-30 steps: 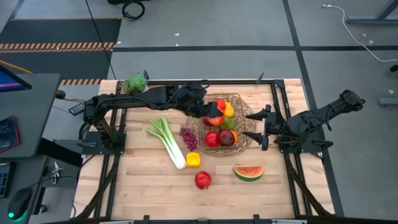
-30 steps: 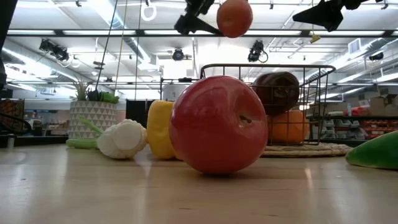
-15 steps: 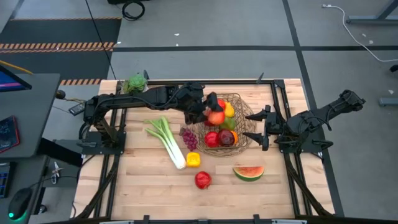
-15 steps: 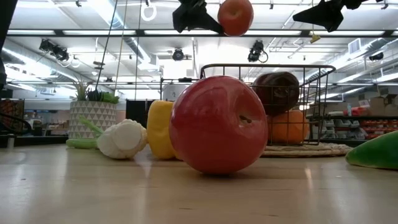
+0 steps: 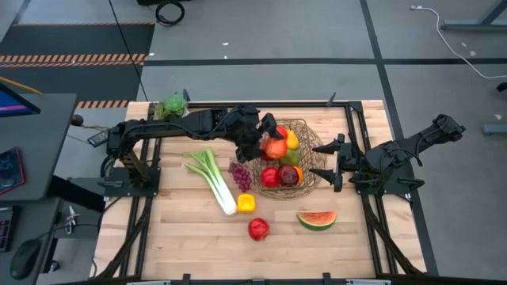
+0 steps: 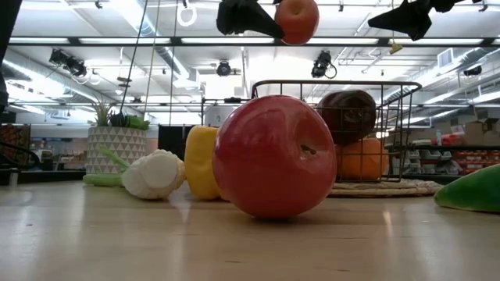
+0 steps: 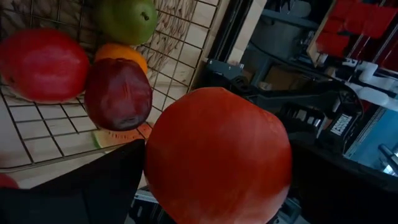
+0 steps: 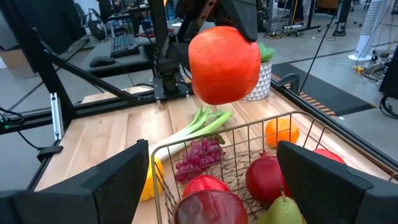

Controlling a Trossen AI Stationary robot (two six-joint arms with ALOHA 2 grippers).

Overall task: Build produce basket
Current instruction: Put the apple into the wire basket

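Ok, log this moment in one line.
left gripper: holds red apple above basket | right gripper: open, beside basket | loose: watermelon slice

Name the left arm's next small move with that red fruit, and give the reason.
Probably lower it and let go. The left gripper holds the red fruit in the air above the basket, over the fruit already lying inside, with the fingers clamped on either side. The right gripper waits open beside the basket's rim, clear of the drop.

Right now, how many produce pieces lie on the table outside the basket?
5: the leek and grapes left of the basket, yellow pepper below them, red apple and watermelon slice nearer the front edge. The left arm may hide more.
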